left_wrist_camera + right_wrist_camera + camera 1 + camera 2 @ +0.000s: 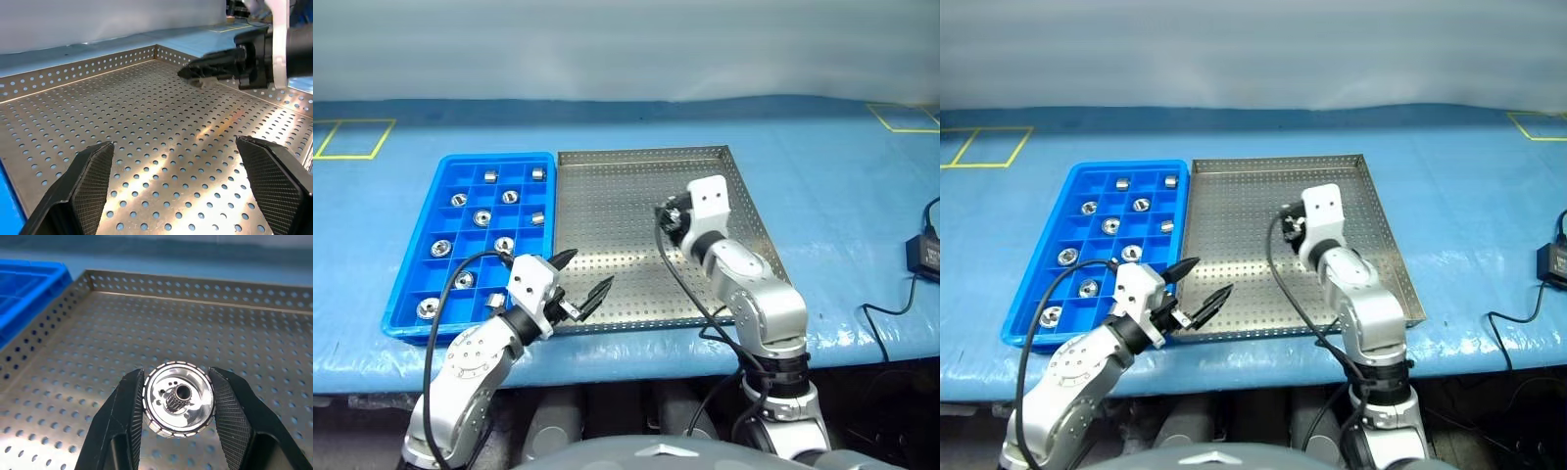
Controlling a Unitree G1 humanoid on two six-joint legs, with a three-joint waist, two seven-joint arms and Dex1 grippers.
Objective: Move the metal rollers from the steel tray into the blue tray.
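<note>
The steel tray (607, 245) lies mid-table, with the blue tray (409, 284) against its left side. Several metal rollers (482, 217) sit in the blue tray's compartments. Over the middle of the steel tray hangs my right gripper (668, 217), pointing left. It is shut on one metal roller (178, 399), a shiny ring with a central hole, clear of the perforated floor. My left gripper (582, 279) stands open and holds nothing above the steel tray's near left corner. From the left wrist, the right gripper (195, 73) shows across the tray.
A black box (925, 255) with a cable lies at the table's right edge. Yellow tape squares (352, 137) mark the blue table cover at the far corners. The steel tray's low rim (195, 284) runs along its far side.
</note>
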